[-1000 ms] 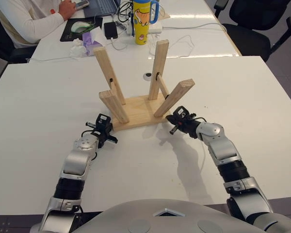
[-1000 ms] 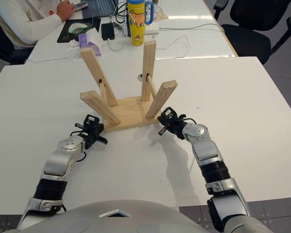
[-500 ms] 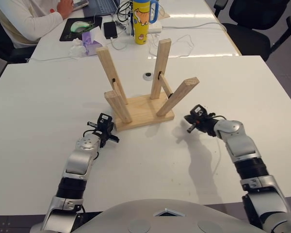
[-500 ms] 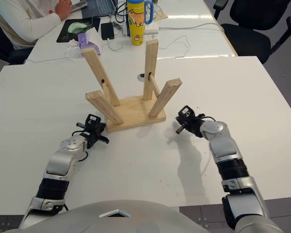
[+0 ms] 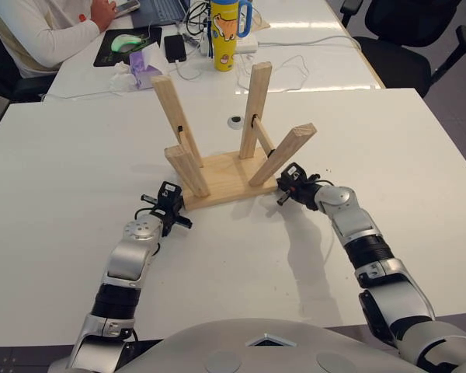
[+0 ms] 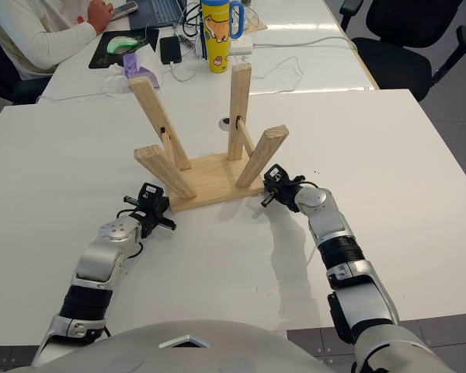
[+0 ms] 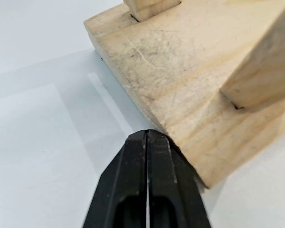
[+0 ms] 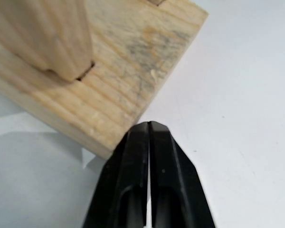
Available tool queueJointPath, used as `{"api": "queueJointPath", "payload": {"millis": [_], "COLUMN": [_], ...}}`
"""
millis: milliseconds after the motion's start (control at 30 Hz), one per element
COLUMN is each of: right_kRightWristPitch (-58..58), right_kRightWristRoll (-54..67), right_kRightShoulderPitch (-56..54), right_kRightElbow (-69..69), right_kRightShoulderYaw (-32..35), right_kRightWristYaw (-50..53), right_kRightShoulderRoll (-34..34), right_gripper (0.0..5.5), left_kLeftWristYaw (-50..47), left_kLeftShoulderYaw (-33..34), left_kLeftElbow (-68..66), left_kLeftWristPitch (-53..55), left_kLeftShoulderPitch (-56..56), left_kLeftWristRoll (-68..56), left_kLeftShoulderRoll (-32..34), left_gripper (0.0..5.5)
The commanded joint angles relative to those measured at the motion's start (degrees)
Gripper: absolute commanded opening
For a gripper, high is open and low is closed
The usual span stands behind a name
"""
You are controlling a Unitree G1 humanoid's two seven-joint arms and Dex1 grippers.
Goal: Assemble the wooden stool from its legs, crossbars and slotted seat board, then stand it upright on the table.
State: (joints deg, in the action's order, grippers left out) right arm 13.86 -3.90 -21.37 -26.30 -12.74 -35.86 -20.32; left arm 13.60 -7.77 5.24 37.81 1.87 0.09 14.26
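The wooden stool lies upside down mid-table, its seat board (image 5: 227,179) flat on the white surface and its legs (image 5: 255,101) pointing up and splaying outward. Thin crossbars (image 5: 263,137) link the legs. My left gripper (image 5: 173,205) is shut, its tips at the board's near left corner (image 7: 180,90), touching or almost touching the edge. My right gripper (image 5: 283,189) is shut too, with its tips right at the board's near right corner (image 8: 118,90), beside the base of the leaning near right leg (image 5: 285,154).
A round cable hole (image 5: 234,122) sits in the table behind the stool. On the far table stand a yellow tumbler (image 5: 227,33), a purple object (image 5: 143,68), cables and a person's desk things. A black chair (image 5: 419,43) is at the back right. Bare white tabletop (image 5: 70,171) flanks the stool.
My right gripper swung out to the right, away from the board, then came back to its near right corner. The stool shifted only slightly. The left arm stayed put.
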Motion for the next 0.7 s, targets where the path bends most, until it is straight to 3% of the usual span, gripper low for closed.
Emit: {"api": "queueJointPath", "payload": {"millis": [33, 700], "right_kRightWristPitch": [1.36, 14.57], "right_kRightWristRoll": [2.73, 8.11], "right_kRightShoulderPitch": [2.41, 0.85], "right_kRightElbow": [4.78, 30.12], "right_kRightShoulderYaw": [-1.53, 3.5], "right_kRightWristYaw": [-4.89, -4.67], "right_kRightShoulderRoll": [1.45, 2.15], "right_gripper": [0.0, 0.0], "left_kLeftWristYaw": [0.67, 0.16], "left_kLeftShoulderYaw": [-1.19, 1.18], "left_kLeftElbow": [-0.4, 18.59], "left_kLeftWristPitch": [0.47, 11.96], "left_kLeftShoulderPitch": [0.22, 10.98], "left_kLeftWristRoll": [-0.61, -3.43], "left_kLeftShoulderRoll": [-1.44, -4.08], "left_gripper": [0.02, 0.02]}}
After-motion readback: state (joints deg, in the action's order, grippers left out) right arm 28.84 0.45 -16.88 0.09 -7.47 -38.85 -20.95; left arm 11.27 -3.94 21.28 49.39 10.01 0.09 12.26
